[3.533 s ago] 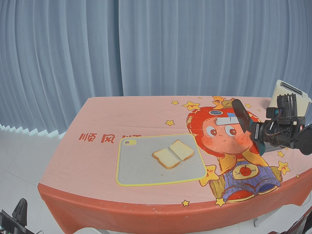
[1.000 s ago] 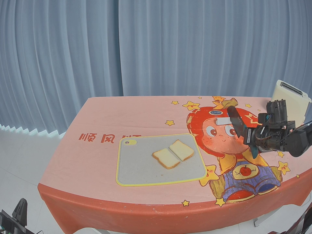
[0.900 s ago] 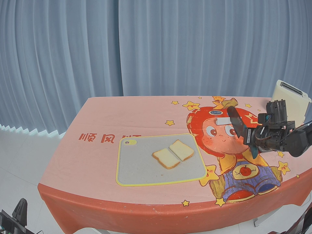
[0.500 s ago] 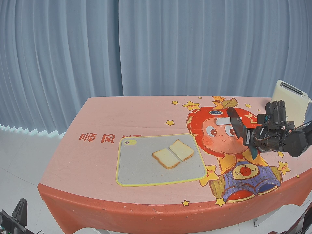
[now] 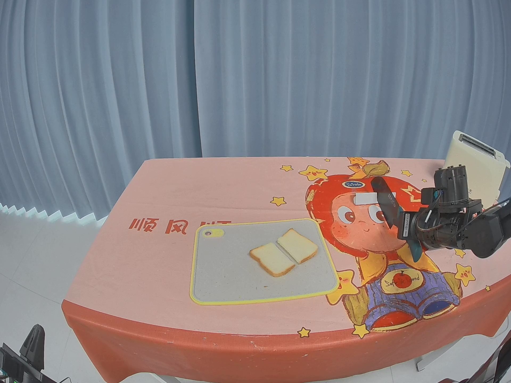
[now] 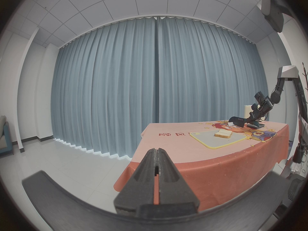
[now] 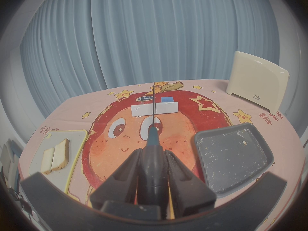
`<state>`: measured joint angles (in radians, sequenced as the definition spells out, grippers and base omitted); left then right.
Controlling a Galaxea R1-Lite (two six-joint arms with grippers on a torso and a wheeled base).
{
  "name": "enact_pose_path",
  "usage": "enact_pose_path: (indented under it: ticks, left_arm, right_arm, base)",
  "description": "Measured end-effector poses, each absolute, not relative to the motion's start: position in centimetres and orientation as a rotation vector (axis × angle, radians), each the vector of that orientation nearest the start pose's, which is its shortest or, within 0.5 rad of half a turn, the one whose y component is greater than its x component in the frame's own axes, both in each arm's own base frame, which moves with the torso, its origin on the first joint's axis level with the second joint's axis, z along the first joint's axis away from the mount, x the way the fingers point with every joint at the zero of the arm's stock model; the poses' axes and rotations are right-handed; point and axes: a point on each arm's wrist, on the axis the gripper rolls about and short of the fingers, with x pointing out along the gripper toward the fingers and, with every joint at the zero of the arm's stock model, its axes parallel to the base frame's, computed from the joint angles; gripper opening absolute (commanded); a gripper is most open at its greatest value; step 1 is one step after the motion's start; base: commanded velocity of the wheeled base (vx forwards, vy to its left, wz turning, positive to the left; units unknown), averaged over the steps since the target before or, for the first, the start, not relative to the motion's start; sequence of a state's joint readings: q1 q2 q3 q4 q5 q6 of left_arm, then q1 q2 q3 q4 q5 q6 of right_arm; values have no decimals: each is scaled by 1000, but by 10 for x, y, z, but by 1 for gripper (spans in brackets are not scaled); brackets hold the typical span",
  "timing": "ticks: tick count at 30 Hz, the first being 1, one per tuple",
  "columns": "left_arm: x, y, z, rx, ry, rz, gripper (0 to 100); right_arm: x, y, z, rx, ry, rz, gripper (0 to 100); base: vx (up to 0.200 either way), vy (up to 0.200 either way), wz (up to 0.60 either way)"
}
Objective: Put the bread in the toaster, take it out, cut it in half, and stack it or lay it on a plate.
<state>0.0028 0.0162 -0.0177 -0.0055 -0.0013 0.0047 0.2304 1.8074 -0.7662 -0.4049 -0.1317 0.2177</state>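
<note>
- R gripper (image 5: 411, 225), right-centre of head frame, clamped on knife (image 5: 387, 203) handle; blade points up, leaning toward frame centre, above table (image 5: 175, 198)
- Bread (image 5: 283, 252): 2 halves side by side on cutting board (image 5: 213, 285), lower centre
- Toaster (image 5: 479, 160) at far right edge, behind R arm
- Dark tray (image 7: 205, 138) w/ crumbs, beside R gripper
- L gripper (image 6: 156, 174): fingers pressed together, well off the table's side
</note>
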Motion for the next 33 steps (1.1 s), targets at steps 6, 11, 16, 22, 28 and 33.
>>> enact_pose_path:
  ticks: [6, 11, 16, 22, 28, 33]
  left_arm:
    - [-23, 0, 81, 4, -7, 2, 0]
    - [-23, 0, 81, 5, -7, 1, 0]
    - [-23, 0, 81, 4, -7, 1, 0]
    - [-23, 0, 81, 5, -7, 1, 0]
    - [-23, 0, 81, 5, -7, 1, 0]
    - [-23, 0, 81, 5, -7, 1, 0]
  right_arm:
    - [298, 67, 118, 94, 634, 28, 0]
    - [297, 68, 118, 93, 635, 30, 100]
    - [297, 68, 119, 100, 630, 30, 100]
    - [297, 68, 120, 102, 626, 28, 100]
    - [297, 68, 121, 103, 620, 26, 100]
    - [296, 68, 123, 104, 615, 26, 100]
  base:
    - [0, 0, 0]
    - [0, 0, 0]
    - [0, 0, 0]
    - [0, 0, 0]
    - [0, 0, 0]
    - [0, 0, 0]
